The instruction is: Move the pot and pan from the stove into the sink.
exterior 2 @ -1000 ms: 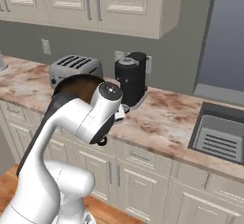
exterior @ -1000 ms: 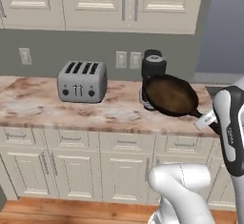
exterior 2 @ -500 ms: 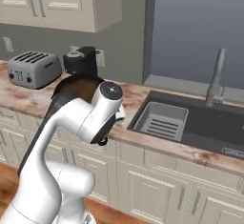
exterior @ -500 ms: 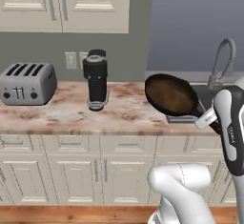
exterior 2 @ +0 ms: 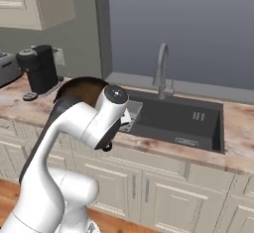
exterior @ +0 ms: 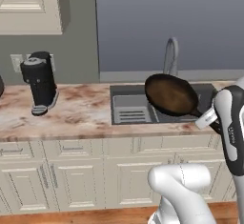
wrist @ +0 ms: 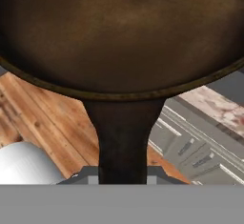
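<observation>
The pan (exterior: 170,95), shallow and dark with a brownish inside, hangs tilted in the air over the front of the sink (exterior: 136,95). My gripper (exterior: 204,117) is shut on the end of its long dark handle (wrist: 124,139), at the pan's lower right. In the hand view the pan's inside (wrist: 119,32) spreads across the top, and the handle runs down to my gripper (wrist: 123,176). From the right base camera my arm hides most of the pan (exterior 2: 83,87), which sits left of the sink (exterior 2: 171,120). The pot and the stove are out of view.
A tall grey faucet (exterior: 170,56) rises behind the basin, and a light slotted rack (exterior: 130,115) lies in its left part. A black coffee machine (exterior: 40,82) stands on the marble counter (exterior: 81,116) to the left. White cabinets run below, wood floor underneath.
The base has driven right along the counter, so the toaster and coffee machine slid left and the sink came into view. The pan stays in my gripper, held the same way.
</observation>
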Controlling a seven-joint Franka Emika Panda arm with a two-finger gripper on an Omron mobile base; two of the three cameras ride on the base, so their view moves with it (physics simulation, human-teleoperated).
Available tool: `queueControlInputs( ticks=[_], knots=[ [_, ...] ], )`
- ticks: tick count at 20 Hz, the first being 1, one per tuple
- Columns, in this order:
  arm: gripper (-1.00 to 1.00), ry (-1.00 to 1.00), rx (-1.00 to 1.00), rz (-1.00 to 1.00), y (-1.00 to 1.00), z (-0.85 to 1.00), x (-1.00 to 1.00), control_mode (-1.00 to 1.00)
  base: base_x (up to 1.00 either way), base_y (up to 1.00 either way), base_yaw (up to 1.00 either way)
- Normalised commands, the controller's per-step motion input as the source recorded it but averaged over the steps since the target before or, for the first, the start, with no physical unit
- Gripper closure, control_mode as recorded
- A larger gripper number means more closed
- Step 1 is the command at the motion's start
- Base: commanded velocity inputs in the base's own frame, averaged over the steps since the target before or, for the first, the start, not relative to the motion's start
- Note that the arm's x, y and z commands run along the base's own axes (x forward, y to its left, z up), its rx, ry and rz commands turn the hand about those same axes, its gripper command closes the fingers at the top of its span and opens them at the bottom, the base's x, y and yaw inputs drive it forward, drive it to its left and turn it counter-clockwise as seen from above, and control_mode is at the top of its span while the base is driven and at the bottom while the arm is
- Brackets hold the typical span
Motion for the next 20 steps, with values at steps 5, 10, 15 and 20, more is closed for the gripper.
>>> queueControlInputs(
  ticks=[5, 10, 15, 20],
  knots=[
    [1.00, 0.00, 0.00, 0.00, 0.00, 0.00, 0.00, 1.00, 0.10, -0.83, -0.15],
    [1.00, 0.00, 0.00, 0.00, 0.00, 0.00, 0.00, 1.00, 0.07, -0.67, -0.12],
    [1.00, 0.00, 0.00, 0.00, 0.00, 0.00, 0.00, 1.00, 0.00, -0.21, -0.03],
    [1.00, 0.00, 0.00, 0.00, 0.00, 0.00, 0.00, 1.00, 0.16, -0.14, -0.04]
  ],
)
